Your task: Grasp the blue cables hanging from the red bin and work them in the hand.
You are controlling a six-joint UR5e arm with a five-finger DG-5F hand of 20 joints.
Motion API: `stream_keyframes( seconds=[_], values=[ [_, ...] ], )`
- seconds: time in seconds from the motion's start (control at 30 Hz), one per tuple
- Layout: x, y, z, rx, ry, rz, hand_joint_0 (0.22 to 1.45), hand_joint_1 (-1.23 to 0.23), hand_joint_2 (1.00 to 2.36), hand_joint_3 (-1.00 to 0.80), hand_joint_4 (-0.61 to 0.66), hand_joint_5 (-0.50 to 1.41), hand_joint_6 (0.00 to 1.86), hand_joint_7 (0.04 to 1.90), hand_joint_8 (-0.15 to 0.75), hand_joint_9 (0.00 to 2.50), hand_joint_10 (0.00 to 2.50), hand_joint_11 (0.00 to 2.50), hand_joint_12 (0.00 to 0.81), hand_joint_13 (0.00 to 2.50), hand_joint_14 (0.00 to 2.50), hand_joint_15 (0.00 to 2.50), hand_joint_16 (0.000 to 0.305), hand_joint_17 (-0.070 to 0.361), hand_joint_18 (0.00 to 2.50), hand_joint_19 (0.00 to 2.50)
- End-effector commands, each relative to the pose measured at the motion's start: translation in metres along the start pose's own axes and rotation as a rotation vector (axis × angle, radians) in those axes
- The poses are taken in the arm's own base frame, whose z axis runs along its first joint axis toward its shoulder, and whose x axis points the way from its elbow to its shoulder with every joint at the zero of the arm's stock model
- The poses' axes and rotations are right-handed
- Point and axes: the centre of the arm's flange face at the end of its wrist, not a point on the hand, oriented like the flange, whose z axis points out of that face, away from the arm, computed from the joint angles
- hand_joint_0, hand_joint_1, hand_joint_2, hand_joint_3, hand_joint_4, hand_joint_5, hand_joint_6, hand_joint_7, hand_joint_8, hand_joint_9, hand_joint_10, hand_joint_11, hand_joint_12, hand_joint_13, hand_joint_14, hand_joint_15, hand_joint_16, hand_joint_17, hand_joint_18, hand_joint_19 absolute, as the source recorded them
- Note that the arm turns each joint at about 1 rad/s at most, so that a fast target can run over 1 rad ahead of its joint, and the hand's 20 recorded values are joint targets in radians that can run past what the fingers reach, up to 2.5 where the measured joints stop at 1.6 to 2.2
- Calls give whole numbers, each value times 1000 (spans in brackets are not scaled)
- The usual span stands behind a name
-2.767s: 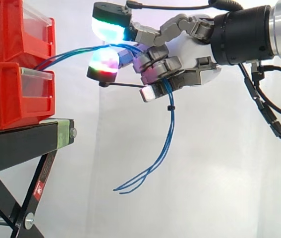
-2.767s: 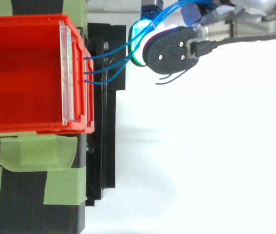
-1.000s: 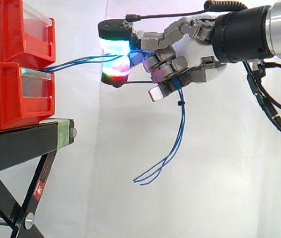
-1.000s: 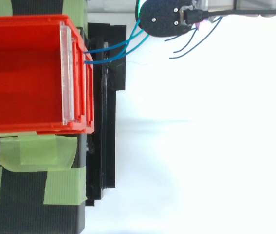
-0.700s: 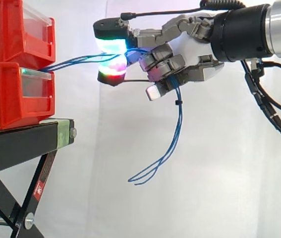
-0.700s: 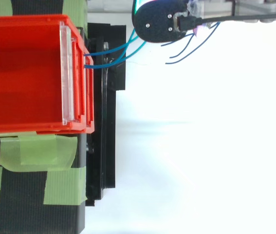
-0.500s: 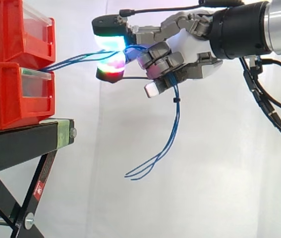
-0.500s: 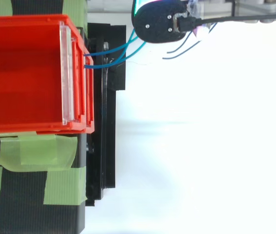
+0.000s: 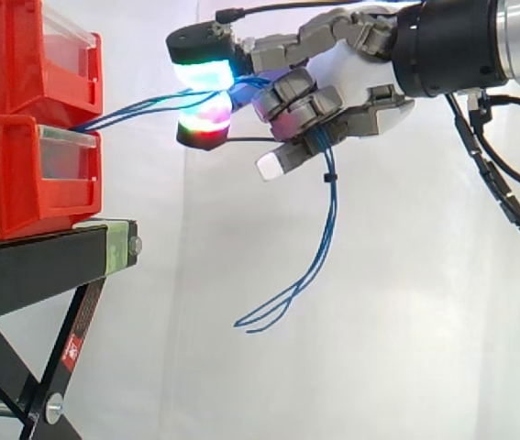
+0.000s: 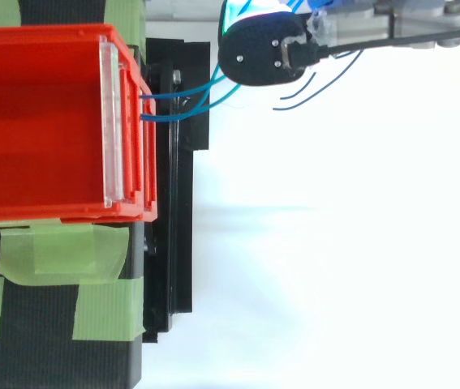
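The hand [image 9: 359, 81] is held high in the side view, out past the free end of the black stand [image 9: 44, 261] and level with the upper red bin [image 9: 21, 55]. Its fingers are curled round the blue cables [image 9: 326, 229], so the bundle is gripped in a closed grasp. Nearer the bins, two glowing pads [image 9: 201, 75], one cyan-green above and one red-magenta below, are brought close together with the strands running between them. They appear to be pinching the strands, though the contact itself cannot be made out. A white-tipped finger [image 9: 273, 163] is bent beneath the bundle.

The cables are led out from the gap between the upper bin and the lower red bin [image 9: 12, 174] at the bins' front edge. They are stretched across open air to the hand, then left hanging below the fingers in a long curve, with their loose ends well clear of the stand.

From above, the strands are seen leaving the front wall of the bin [image 10: 43, 121] toward the top edge, and strips of green tape [image 10: 59, 251] are stuck across the stand beside the bin.
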Motion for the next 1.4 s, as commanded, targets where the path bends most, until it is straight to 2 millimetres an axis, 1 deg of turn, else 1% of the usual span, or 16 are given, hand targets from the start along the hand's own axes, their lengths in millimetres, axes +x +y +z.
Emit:
stream_keyframes(
  seconds=[0.0,0.1,0.23,0.27,0.33,0.43,0.6,0.73,0.8,0.83,0.9,0.93,1.0,1.23,1.3,1.37],
  values=[
    [-5,7,-2,-10,-2,5,904,-586,1003,-130,367,239,508,1162,454,699,2500,2396,559,1146,2500,1603,74,166,1359,204],
    [-6,8,-3,-10,-2,5,913,-617,1003,-94,357,232,474,1168,456,650,2500,2346,558,1100,2500,1577,71,160,1328,203],
    [-8,7,-2,-11,-6,10,909,-664,1010,-283,350,200,426,1187,448,559,2500,2338,552,1010,2500,1560,66,148,1235,306],
    [-9,7,-1,-13,-8,11,910,-685,1016,-295,328,192,396,1208,432,532,2500,2378,542,975,2500,1611,58,131,1191,455],
    [-10,7,-1,-13,-6,11,930,-702,1017,-267,316,183,387,1214,418,503,2500,2341,535,953,2500,1623,56,125,1171,508],
    [-11,8,0,-16,4,12,946,-715,1017,-146,313,157,435,1179,423,475,2500,2332,541,929,2500,1614,56,127,1140,512],
    [-15,15,4,-28,9,16,925,-735,1006,-19,340,109,488,1125,447,378,2500,2246,550,883,2500,1540,66,149,1111,315],
    [-17,14,3,-16,19,9,917,-742,1002,22,348,95,505,1103,458,353,2500,2220,554,851,2500,1490,69,155,1097,279],
    [-18,13,4,-18,26,9,884,-742,1181,16,350,91,518,1091,461,342,2500,2184,555,846,2500,1496,71,160,1104,238],
    [-18,13,4,-18,28,9,880,-738,1190,35,352,89,520,1088,461,341,2500,2179,554,845,2500,1490,71,160,1099,250],
    [-18,14,4,-22,35,13,866,-715,1438,48,342,89,520,1085,452,333,2500,2135,541,824,2500,1452,67,151,1040,244],
    [-21,16,2,-23,47,11,875,-710,1434,66,337,87,522,1085,450,331,2500,2140,538,821,2500,1436,65,146,1032,242],
    [-24,17,0,-16,57,8,875,-642,1629,56,322,97,544,1067,433,338,2500,2090,528,803,2500,1409,61,137,970,243],
    [-34,28,-10,-3,63,0,1052,-618,1422,258,298,177,477,1123,402,426,2500,2127,501,813,2500,1470,51,114,829,239],
    [-36,29,-11,1,64,1,1135,-633,1301,362,282,212,467,1138,390,445,2500,2114,460,808,2500,1436,48,107,767,225],
    [-36,29,-12,9,67,8,1160,-639,1282,386,269,230,453,1151,383,466,2500,2136,443,798,2500,1443,47,106,740,220]
  ],
)
